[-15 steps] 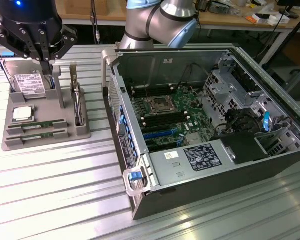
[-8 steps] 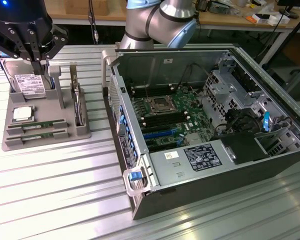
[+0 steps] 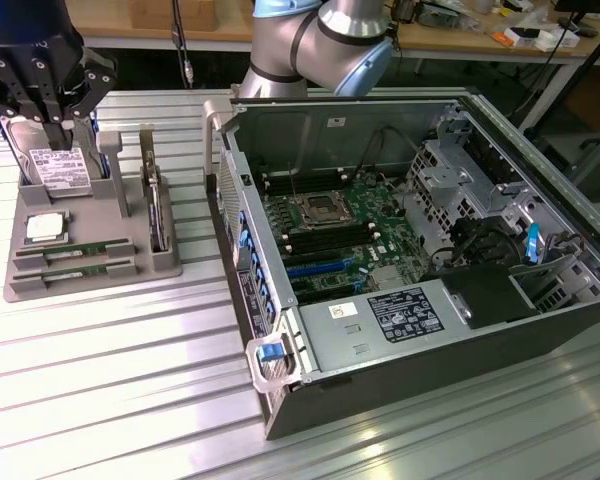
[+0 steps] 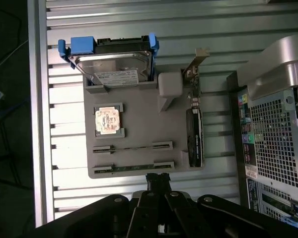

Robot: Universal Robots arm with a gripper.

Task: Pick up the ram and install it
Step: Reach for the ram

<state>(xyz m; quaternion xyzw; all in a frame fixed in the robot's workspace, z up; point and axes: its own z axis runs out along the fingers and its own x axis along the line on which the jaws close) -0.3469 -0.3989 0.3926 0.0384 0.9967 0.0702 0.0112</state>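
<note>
Exterior view: the bench is a ribbed metal surface. Toward its far corner on the exterior view's left sits a grey tray. The ram stands on edge in the long slot closest to the tray's near edge, showing as a thin green strip. A second slot just beside it seems to hold a similar strip. Behind these slots a square CPU lies flat in its pocket. A hard drive with a white label leans at the tray's far edge. The gripper hangs above that far end of the tray with its fingers drawn together and nothing between them, well above the ram. The arm reaches in over the bench's far edge. An open computer case takes up the side of the bench on the exterior view's right, with its motherboard exposed.

Wrist view: the gripper points down at the bench, its fingers pressed together and empty. The tray lies below it. The ram sits in the slot along the tray edge nearest the fingertips. The CPU is further in, and the hard drive is at the opposite edge. An expansion card stands along one side of the tray, between it and the computer case.
</note>
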